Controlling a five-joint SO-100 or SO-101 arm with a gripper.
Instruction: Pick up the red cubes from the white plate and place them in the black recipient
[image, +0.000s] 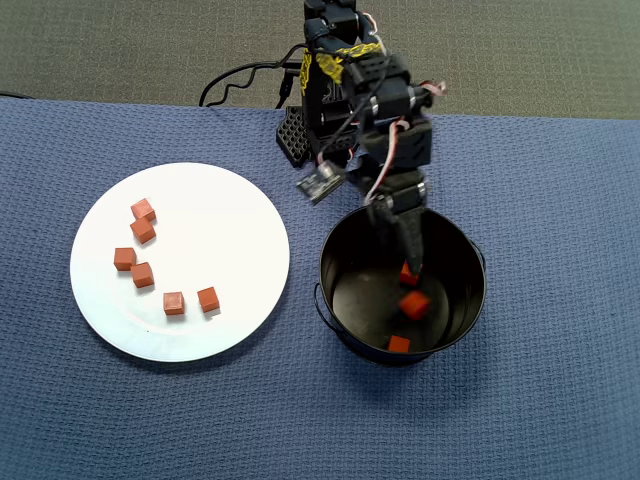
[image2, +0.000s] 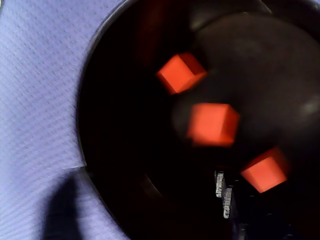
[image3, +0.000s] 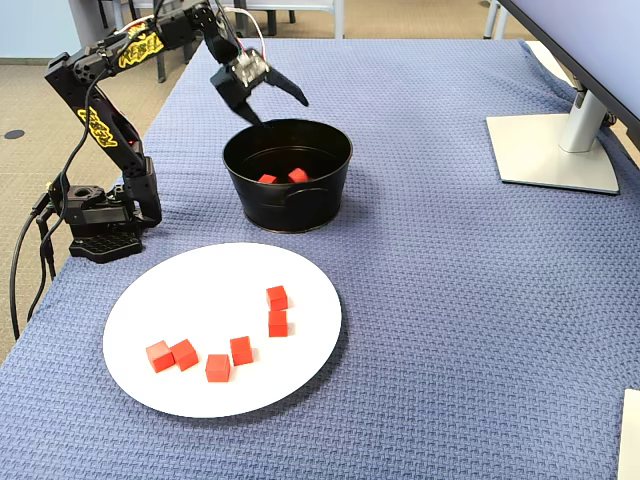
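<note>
Several red cubes (image: 143, 231) (image3: 241, 350) lie scattered on the white plate (image: 220, 220) (image3: 200, 300), to the left of the pot in the overhead view. The black recipient (image: 470, 300) (image3: 290, 205) holds three red cubes (image2: 213, 123), seen close up in the wrist view; the overhead view shows one (image: 414, 304) near the pot's middle. My gripper (image: 400, 245) (image3: 280, 112) hangs open over the pot's far rim, with nothing between its fingers. One fingertip (image: 413, 268) partly covers a cube in the pot.
A blue woven cloth covers the table. The arm's base (image3: 100, 225) stands left of the pot in the fixed view, with cables (image: 240, 80) trailing behind it. A monitor stand (image3: 550, 150) sits at the far right.
</note>
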